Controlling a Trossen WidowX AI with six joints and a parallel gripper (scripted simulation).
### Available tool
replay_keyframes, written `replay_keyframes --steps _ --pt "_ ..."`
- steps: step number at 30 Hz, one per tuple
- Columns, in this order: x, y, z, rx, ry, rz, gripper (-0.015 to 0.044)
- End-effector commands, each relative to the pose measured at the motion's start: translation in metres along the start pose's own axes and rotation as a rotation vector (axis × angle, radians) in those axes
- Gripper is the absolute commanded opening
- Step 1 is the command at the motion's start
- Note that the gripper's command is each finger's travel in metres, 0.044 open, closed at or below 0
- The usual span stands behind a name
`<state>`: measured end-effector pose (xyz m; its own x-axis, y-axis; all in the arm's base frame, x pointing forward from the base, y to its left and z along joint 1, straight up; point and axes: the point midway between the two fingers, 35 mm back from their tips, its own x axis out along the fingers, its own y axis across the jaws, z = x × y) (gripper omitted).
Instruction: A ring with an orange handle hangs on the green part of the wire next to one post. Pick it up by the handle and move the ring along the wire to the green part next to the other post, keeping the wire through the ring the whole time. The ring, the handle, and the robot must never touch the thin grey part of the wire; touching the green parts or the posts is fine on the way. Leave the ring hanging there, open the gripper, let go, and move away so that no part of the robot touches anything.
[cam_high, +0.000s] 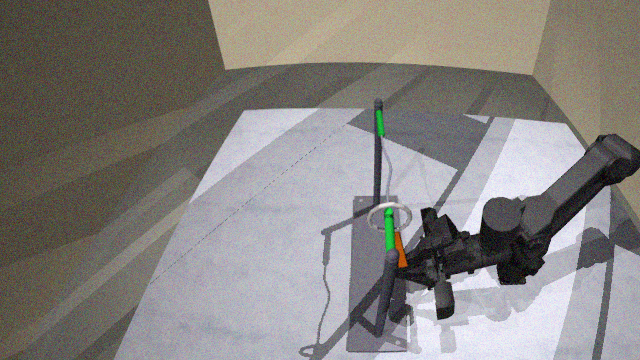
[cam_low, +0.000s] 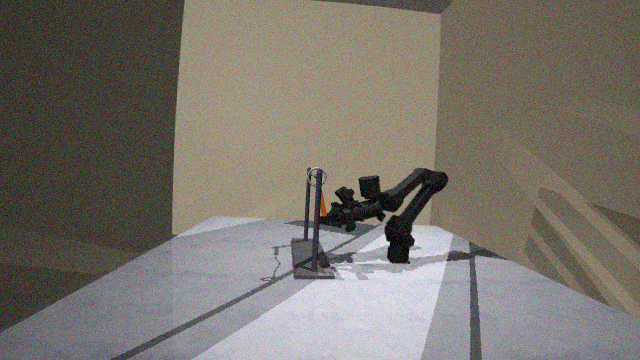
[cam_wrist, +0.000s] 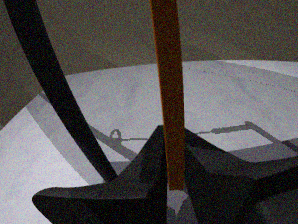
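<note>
The pale ring (cam_high: 411, 217) (cam_low: 326, 177) surrounds the wire at the inner end of the near green part (cam_high: 390, 241). Its orange handle (cam_high: 401, 252) (cam_low: 323, 206) (cam_wrist: 171, 90) slants down to my gripper (cam_high: 403, 267) (cam_low: 325, 218) (cam_wrist: 167, 130), which is shut on the handle's lower end. The near post (cam_high: 385, 300) (cam_low: 316, 230) stands close beside the fingers; whether they touch is unclear. The thin grey wire (cam_high: 390, 172) runs from the ring's side to the far green part (cam_high: 380, 122) by the far post (cam_high: 377, 170) (cam_low: 306, 210). Clearance between ring and grey wire is too small to judge.
Both posts rise from a grey base plate (cam_high: 364, 260) (cam_low: 302, 255) on the pale table. A dark post (cam_wrist: 60, 100) crosses the left of the wrist view. My arm (cam_high: 575, 195) (cam_low: 417, 200) reaches in from the right. Shadows cross the table.
</note>
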<state>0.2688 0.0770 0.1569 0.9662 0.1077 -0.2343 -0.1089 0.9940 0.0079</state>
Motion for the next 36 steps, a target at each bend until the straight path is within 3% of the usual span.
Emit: replay_keyframes --steps 1,36 --pt "0.001 0.004 0.002 0.006 -0.002 0.001 -0.015" --pt "0.006 0.005 -0.016 0.006 -0.002 0.001 -0.015"
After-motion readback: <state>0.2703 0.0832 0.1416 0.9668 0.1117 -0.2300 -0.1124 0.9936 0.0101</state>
